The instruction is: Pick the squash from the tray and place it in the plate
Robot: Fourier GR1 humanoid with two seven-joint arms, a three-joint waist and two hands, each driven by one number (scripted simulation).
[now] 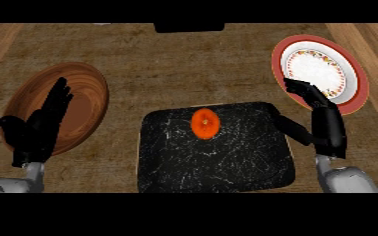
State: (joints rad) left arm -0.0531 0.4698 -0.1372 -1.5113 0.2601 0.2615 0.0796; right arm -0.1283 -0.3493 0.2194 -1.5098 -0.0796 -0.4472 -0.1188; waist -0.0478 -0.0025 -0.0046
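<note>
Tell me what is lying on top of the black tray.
Only the orange squash lies on the black tray, toward its far edge, untouched. The right hand covers a little of the tray's right edge, so that strip is hidden.

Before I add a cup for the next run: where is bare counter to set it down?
Bare counter runs between the wooden plate and the red-rimmed plate, above the black tray holding the squash. Crowded: the right hand between tray and red-rimmed plate; the left hand over the wooden plate.
</note>
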